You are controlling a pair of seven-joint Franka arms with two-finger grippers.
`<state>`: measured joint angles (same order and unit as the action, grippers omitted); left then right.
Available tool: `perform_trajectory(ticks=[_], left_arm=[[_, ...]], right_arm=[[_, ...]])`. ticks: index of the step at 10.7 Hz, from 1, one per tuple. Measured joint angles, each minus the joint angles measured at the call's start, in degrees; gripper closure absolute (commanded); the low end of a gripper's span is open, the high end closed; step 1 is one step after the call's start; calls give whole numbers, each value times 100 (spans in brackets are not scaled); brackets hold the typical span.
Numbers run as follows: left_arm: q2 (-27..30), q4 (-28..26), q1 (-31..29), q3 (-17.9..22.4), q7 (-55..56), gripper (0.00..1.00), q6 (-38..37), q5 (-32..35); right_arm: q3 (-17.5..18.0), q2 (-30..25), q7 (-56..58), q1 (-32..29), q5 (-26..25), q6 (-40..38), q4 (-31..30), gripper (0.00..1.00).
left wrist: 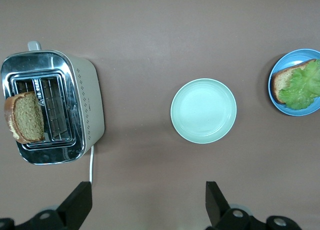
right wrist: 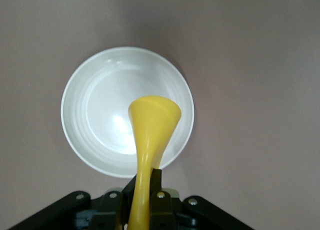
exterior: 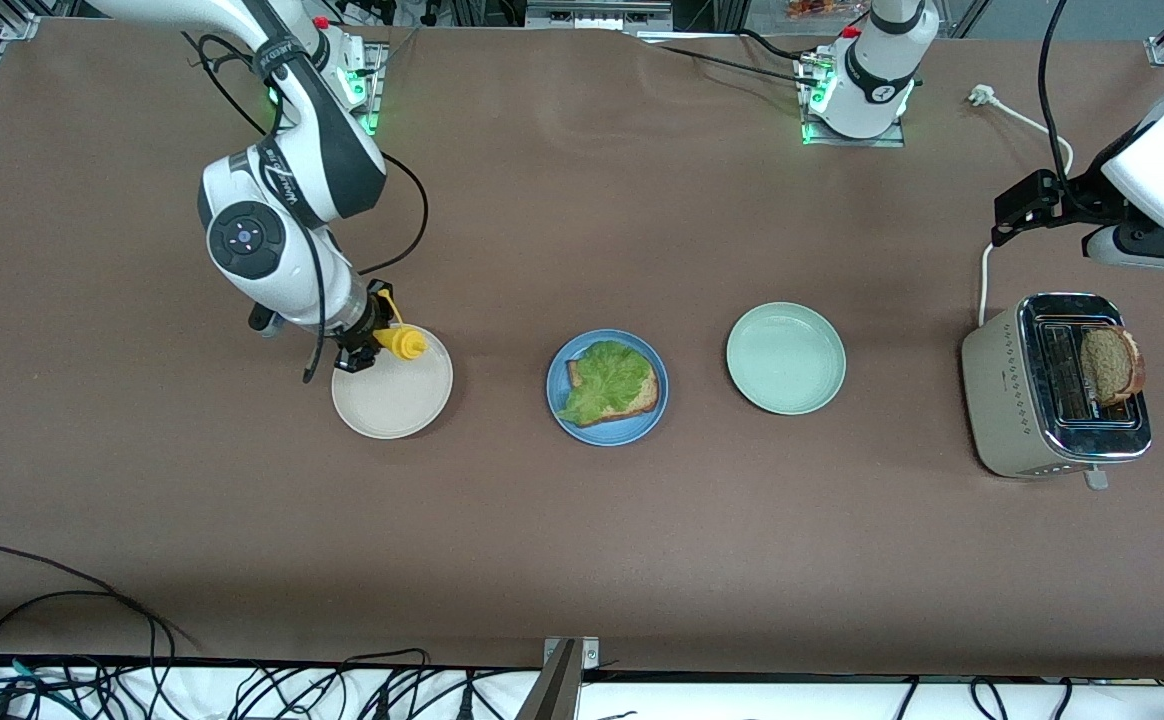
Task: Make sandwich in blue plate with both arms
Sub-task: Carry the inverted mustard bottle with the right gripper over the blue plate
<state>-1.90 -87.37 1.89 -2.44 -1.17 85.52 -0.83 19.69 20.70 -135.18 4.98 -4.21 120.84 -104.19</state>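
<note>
The blue plate lies mid-table with one brown bread slice on it and a ruffled green lettuce leaf on top. A second bread slice stands up out of the toaster. My right gripper hangs over the cream plate, shut on a yellow plastic piece with a flared end. My left gripper is open and empty, up in the air over bare table by the toaster.
A pale green plate sits empty between the blue plate and the toaster. The toaster's white cable runs toward the arm bases. Black cables lie along the table's front edge.
</note>
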Motion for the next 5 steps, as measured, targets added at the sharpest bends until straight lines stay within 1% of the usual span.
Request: perform_trajectory(ticks=[3,5], left_arm=[[-1,4,-1,2,2,0,0,0],[-2,6,-1,2,3,0,0,0]], right_arm=[[2,535,-814,513,-495,-708,960,100],[3,1088,-1387,1086,-1006,-1411,1719,100]])
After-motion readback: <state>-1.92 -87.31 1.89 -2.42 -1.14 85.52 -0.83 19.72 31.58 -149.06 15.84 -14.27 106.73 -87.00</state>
